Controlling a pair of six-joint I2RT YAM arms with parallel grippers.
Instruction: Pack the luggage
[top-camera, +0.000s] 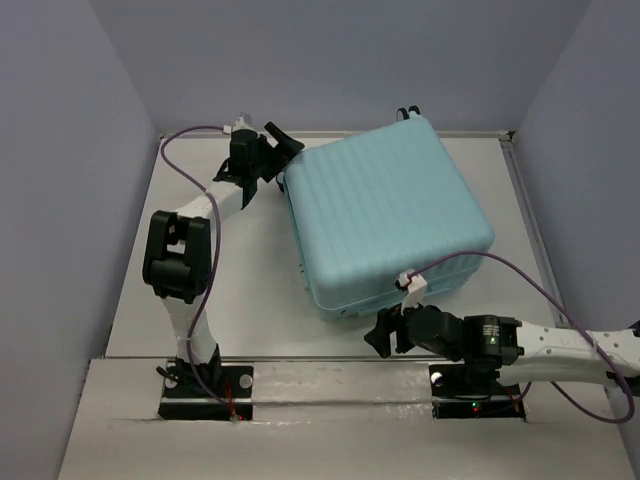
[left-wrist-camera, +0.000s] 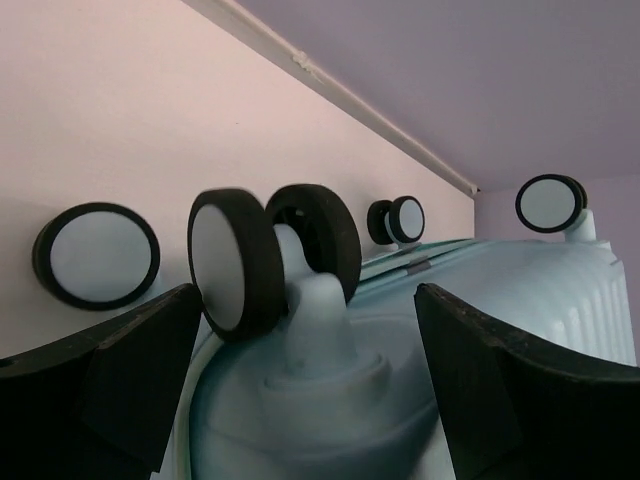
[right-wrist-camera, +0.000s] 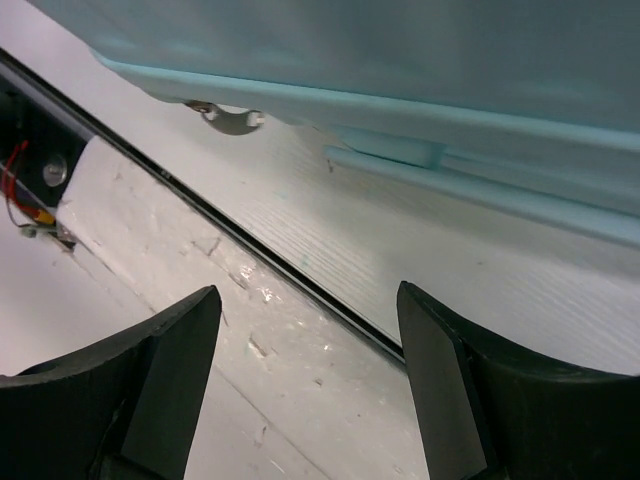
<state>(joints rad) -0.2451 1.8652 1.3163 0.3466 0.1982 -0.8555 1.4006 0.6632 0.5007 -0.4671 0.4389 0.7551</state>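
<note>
Closed luggage (top-camera: 385, 215) on tabletop (top-camera: 240, 300), centre right. At upper left, left fingers (left-wrist-camera: 120, 390) open astride a caster wheel (left-wrist-camera: 235, 265); at lower centre, right fingers (right-wrist-camera: 470, 400) open, empty.

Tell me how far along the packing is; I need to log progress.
Looks done: the pale aqua ribbed hard-shell suitcase lies shut on the white table. In hand: nothing; the left end effector stands open around a black-and-white caster wheel, the right end effector open by the near edge. Left: perhaps zipping; the seam's state isn't clear.

One luggage (top-camera: 385, 215); four casters (left-wrist-camera: 237, 262) (black-and-white); two robot arms (top-camera: 190, 250); one table (top-camera: 250, 300)
</note>
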